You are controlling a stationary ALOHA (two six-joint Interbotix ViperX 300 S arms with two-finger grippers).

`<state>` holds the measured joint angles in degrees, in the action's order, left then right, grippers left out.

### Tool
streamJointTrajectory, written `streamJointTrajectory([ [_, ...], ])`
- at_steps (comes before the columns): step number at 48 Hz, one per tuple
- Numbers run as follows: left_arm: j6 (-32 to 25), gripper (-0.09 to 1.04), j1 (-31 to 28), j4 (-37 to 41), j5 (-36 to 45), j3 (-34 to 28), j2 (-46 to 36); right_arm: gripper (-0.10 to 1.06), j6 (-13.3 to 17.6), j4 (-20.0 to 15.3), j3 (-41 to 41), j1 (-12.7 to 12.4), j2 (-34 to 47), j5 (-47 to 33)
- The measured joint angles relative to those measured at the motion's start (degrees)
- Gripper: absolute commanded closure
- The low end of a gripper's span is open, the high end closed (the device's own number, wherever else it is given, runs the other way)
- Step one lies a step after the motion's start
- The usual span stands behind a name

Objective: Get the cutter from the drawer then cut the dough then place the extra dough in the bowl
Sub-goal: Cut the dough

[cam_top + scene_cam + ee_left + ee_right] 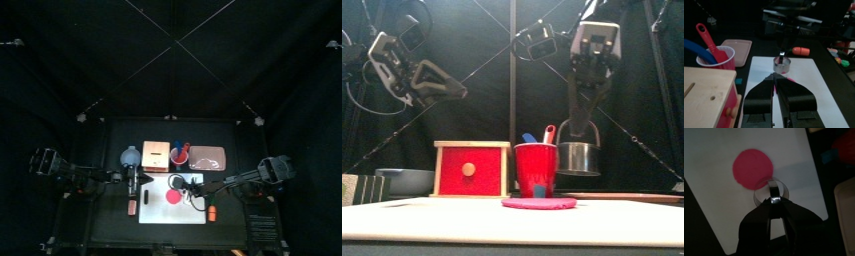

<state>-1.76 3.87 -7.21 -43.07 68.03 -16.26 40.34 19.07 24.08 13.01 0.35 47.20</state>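
Observation:
A flat pink dough disc (539, 202) (753, 169) lies on the white cutting board (160, 212) (791, 158). My right gripper (581, 130) (773, 201) is shut on the wire handle of the round metal cutter (579, 157) (772, 188) (782, 65), which hangs above the board just beside the dough. The wooden box (472, 168) (156, 154) stands behind the board with its red drawer front flush. My left gripper (775, 79) (438, 84) is raised at the left, jaws together, holding nothing. The blue-grey bowl (402, 180) (128, 156) sits left of the box.
A red cup (536, 170) (717, 56) with a blue and a red knife stands between box and pink tray (206, 157) (737, 49). An orange toy (210, 212) (801, 50) lies off the board's right edge, a small red thing (132, 205) off its left edge.

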Motion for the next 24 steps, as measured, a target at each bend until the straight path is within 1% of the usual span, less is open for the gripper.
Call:
streamJointTrajectory([
  [5,0.0,0.48,-0.7,-0.1,0.0,0.9,-0.5,0.44,0.0,0.1,-3.0,0.4,2.4,0.8],
  [8,0.0,0.48,-0.8,-0.1,0.0,1.1,-0.8,0.44,-0.7,0.0,-5.1,0.4,4.2,1.6],
  [12,0.0,0.48,-0.8,-0.3,0.1,1.1,-1.0,0.44,-3.1,-0.4,-7.4,0.4,6.2,3.0],
  [18,0.0,0.48,-0.8,-0.7,0.5,1.2,-1.0,0.44,-7.0,-2.1,-11.4,0.2,9.9,5.3],
  [24,0.1,0.49,-0.9,-1.3,1.5,1.6,-1.0,0.44,-11.0,-3.1,-14.4,0.2,12.7,6.8],
])
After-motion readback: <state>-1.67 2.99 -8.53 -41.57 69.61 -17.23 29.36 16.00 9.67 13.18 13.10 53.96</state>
